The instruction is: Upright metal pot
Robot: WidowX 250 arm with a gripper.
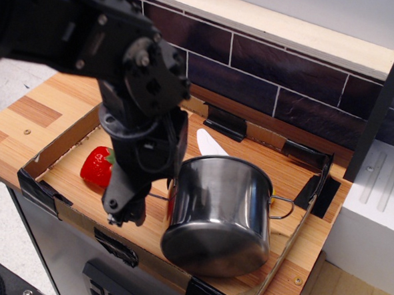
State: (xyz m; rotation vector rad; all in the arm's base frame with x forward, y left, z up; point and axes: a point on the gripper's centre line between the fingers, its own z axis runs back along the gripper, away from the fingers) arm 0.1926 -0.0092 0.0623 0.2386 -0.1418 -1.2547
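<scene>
The metal pot (220,209) is shiny steel and lies tipped over on the wooden board, its flat base facing the front edge and its rim toward the back wall. Its right wire handle (284,206) shows; the left handle is hidden behind my arm. My black gripper (124,215) hangs low just left of the pot, close to its left side, near the front cardboard wall. I cannot make out how its jaws stand. The red strawberry (97,167) lies on the board to the left of the gripper, apart from it.
A low cardboard wall (72,213) with black tape rings the board. A white flat piece (210,143) lies behind the pot. A dark tiled wall (275,79) stands at the back and a white unit (381,205) at the right.
</scene>
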